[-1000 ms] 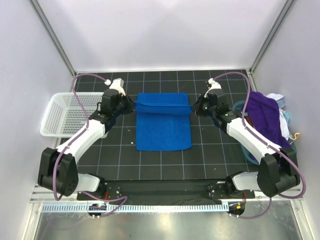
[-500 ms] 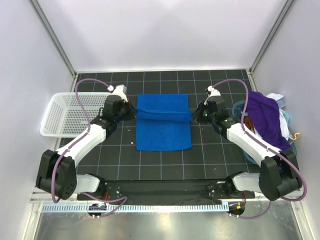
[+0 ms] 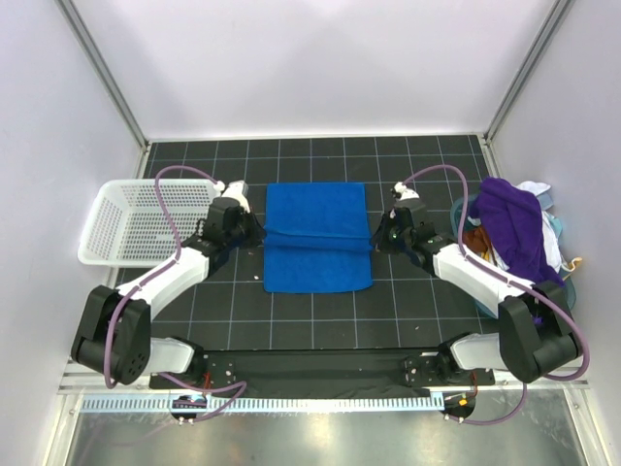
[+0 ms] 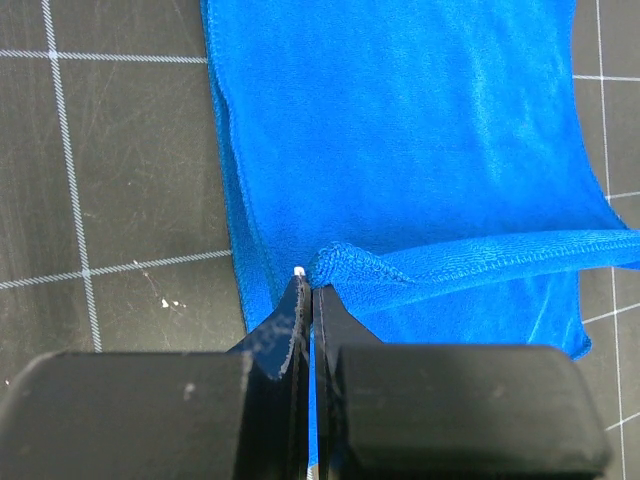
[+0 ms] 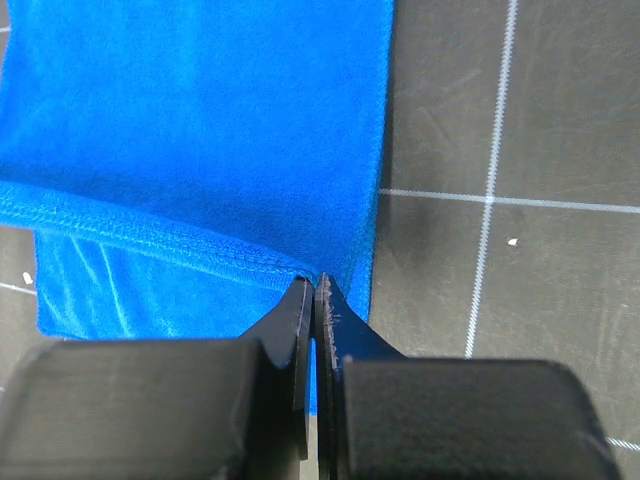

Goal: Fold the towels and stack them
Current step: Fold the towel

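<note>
A royal blue towel lies mid-table, its far part doubled over the near part. My left gripper is shut on the left corner of the folded-over hem. My right gripper is shut on the hem's right corner. The hem stretches between them across the towel, a little above the layer lying flat. A purple towel is heaped at the right edge, with white cloth showing behind it.
A white perforated basket stands at the left, beside my left arm. The purple heap rests on a blue-rimmed container at the right. Grey walls enclose the black gridded mat on three sides.
Both grippers have pulled the blue towel's far hem toward the near side, from the far third to about the towel's middle. The folded-over part has grown longer.
</note>
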